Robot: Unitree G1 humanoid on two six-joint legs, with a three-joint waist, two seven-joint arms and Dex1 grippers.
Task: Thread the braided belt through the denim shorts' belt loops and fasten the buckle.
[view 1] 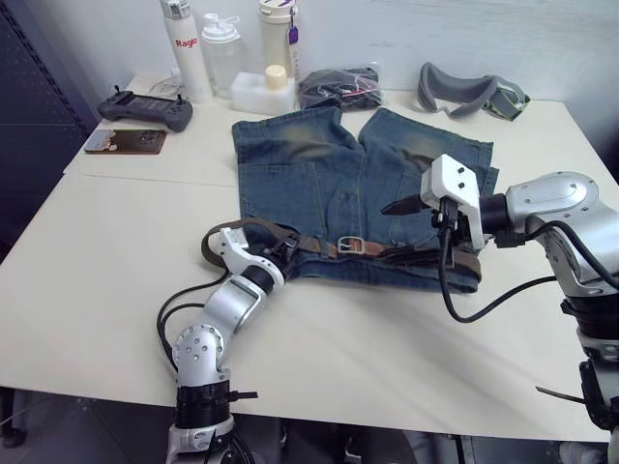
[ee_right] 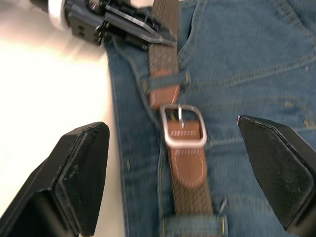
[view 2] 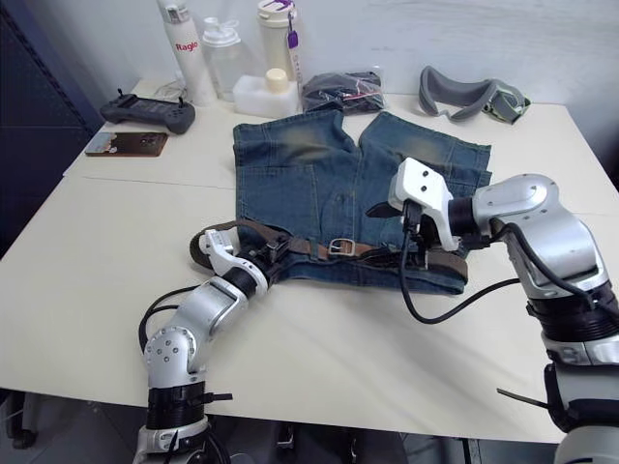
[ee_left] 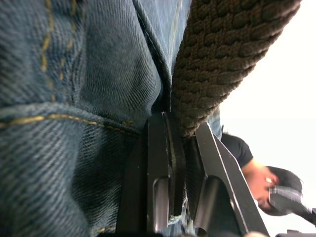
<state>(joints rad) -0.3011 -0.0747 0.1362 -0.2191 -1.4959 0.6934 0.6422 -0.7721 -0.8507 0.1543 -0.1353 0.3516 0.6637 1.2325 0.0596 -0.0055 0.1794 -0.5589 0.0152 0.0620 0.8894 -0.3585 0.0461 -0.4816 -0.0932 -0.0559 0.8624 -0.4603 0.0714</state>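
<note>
Denim shorts (view 1: 329, 174): spread flat on the pale surface (view 1: 106, 280), waistband toward the robot, legs pointing away.
Braided belt (view 1: 426, 256): lies along the waistband, passing under belt loops (ee_right: 165, 80) (one loop shows just beyond the buckle in the right wrist view); a slack bend of it curls off the shorts' left edge.
Buckle (ee_right: 182, 126): silvery frame near the middle of the waistband, prong lying across the brown leather tab.
Left pincer (view 1: 286, 247): at the left end of the waistband, fingers clamped on the braided belt right against the denim.
Right pincer (view 1: 404, 205): hovers above the right half of the waistband with its black fingers (ee_right: 79, 173) spread wide, holding nothing.
Back of the surface: a handheld controller (view 1: 145, 108), bottles (view 1: 182, 43), a black bundle in a clear bag (view 1: 338, 89) and a grey padded goggle strap (view 1: 464, 94), the bundle close against the shorts.
</note>
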